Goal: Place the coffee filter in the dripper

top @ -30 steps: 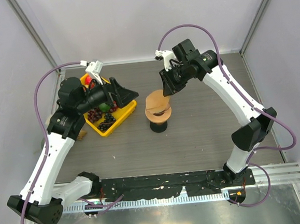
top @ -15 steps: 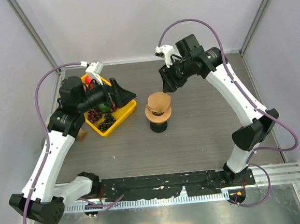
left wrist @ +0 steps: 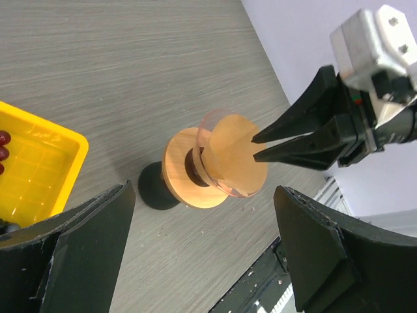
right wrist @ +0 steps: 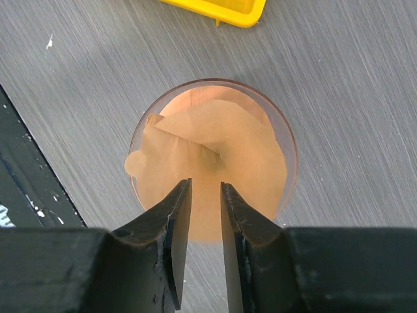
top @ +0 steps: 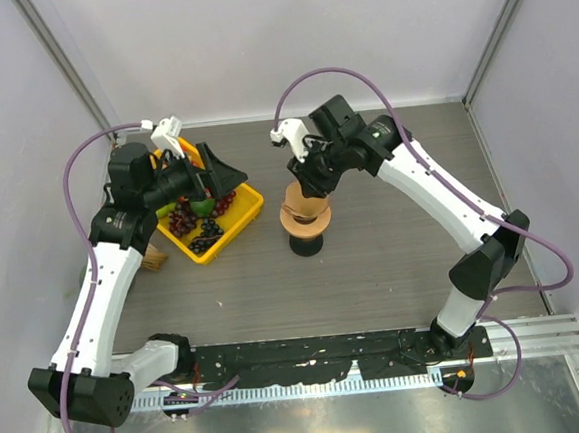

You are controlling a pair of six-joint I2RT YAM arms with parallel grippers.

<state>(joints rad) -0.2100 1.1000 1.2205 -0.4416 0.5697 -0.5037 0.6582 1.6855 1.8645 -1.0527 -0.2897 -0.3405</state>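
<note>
The dripper (left wrist: 177, 176) stands upright on its black pedestal at the middle of the tabletop (top: 374, 270), apart from everything else. The coffee filter (right wrist: 215, 163) sits inside the clear cone. It is not evenly seated: the right wrist view shows a crease across the paper and a flap on the left reaching the rim.

The right hand (left wrist: 255, 147) hovers directly over the cone, tips at the edge of the paper. Its fingers stand narrowly apart, and no paper shows clamped between them.

Left of the dripper lies the yellow tray (top: 244, 215) of fruit. The left hand (top: 221, 174) hangs above the tray's far side, fingers spread fully, holding nothing.

Hazards from this position:
- If the right fingers close while at the paper edge, a later lift is likely to pull the filter out of the cone.
- A downward press off centre could tip the dripper, since the pedestal is narrow and the collar is wide.
- A press on the crease could fold the paper further instead of seating it.
- The raised flap may spring the filter upward once contact ends.
</note>
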